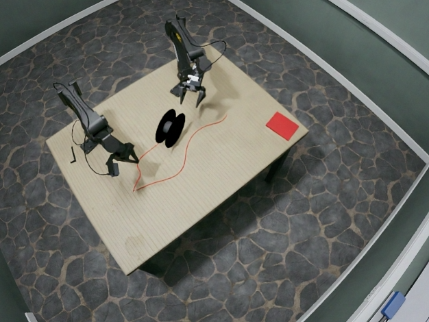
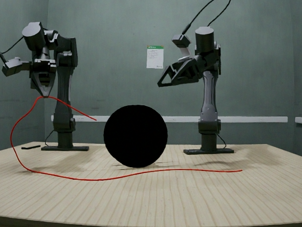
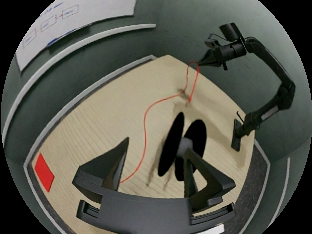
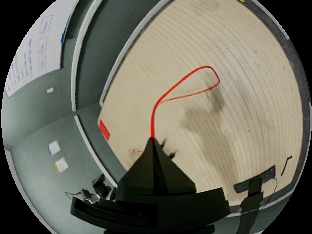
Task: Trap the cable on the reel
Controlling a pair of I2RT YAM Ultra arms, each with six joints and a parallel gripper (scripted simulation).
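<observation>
A black reel stands on its rims in the middle of the table. A thin red cable lies in a loose curve in front of it. My right gripper is shut on the cable near one end and holds it well above the table. The short free end points toward the reel. My left gripper is open and empty, raised behind the reel and apart from it.
A flat red square lies near one table corner. A small black bar lies beside the right arm's base. Both arm bases stand along the table's far edge.
</observation>
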